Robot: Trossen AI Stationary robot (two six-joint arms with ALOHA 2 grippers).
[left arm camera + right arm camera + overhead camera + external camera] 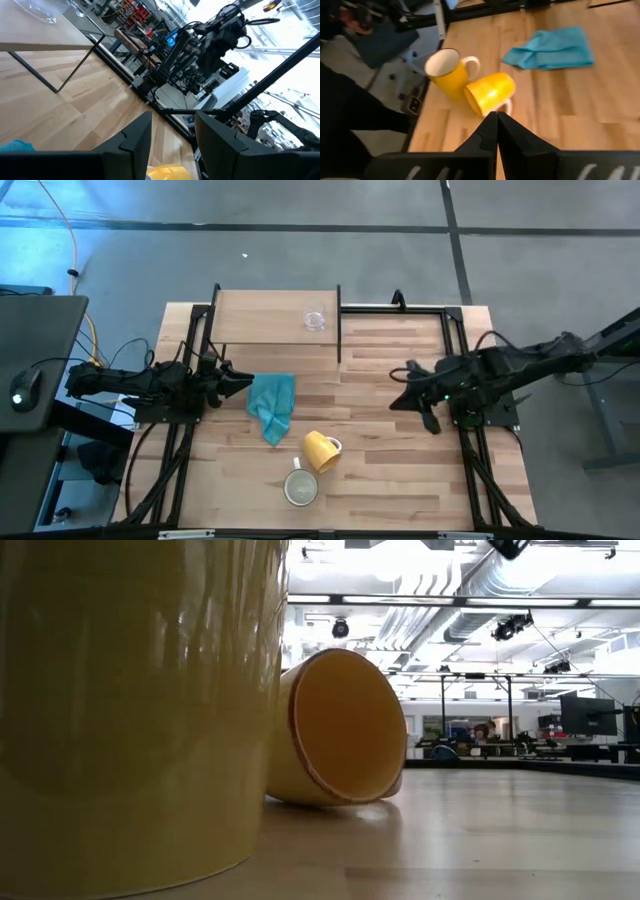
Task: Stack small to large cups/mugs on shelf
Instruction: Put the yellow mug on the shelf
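Observation:
A small clear glass cup (315, 319) stands on the pale raised shelf (260, 315) at the table's far left. An orange-yellow mug (320, 450) lies on its side near the front edge, its mouth (345, 725) turned toward the low camera. Just in front of it another orange-yellow mug (300, 488) with a white inside (442, 62) stands upright. My left gripper (240, 380) is open and level, beside a teal cloth (272, 405). My right gripper (398, 400) is shut and slants down above the table's right half, holding nothing.
The teal cloth lies crumpled between the shelf and the mugs. Black frame rails (455, 330) run along the table's sides and the shelf's edge. Bare planks (400, 470) stretch across the table's right half.

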